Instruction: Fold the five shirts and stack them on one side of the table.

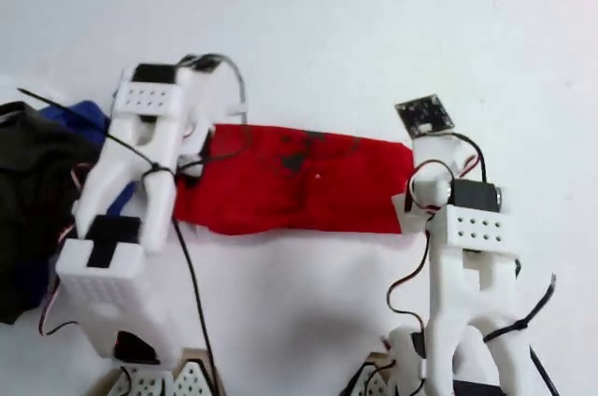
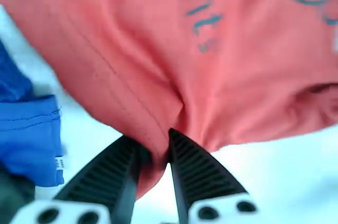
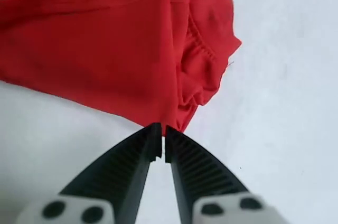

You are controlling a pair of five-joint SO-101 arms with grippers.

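**Editor:** Where was the red shirt (image 1: 299,186)?

**Photographer:** It lay across the middle of the white desk (image 1: 374,41) as a long flat band with dark print on top. It stretched between the two arms.

**Editor:** And the left arm (image 1: 126,181)?

**Photographer:** It rose from its base at the near edge and leaned forward over the desk. Its wrist was tipped down at the band's left end. The left end effector (image 2: 161,140) was pinched narrow on a fold of the red cloth, with the fabric bunched between its black ribbed fingers (image 2: 105,174).

**Editor:** The right side?

**Photographer:** The right arm (image 1: 462,275) stood over its own base at the near edge, forearm angled forward. It met the band's right end at the near corner. The right end effector (image 3: 162,131) was pressed almost together, with the tip of the shirt's puckered hem caught between its two tips.

**Editor:** Anything else on the desk?

**Photographer:** A blue shirt (image 1: 75,120) lay near the red one's left end, partly hidden behind the left arm. A dark shirt (image 1: 28,200) was heaped at the desk's left edge, against the blue one. From the left wrist, the blue cloth showed close beside the red, with a strip of bare desk between them.
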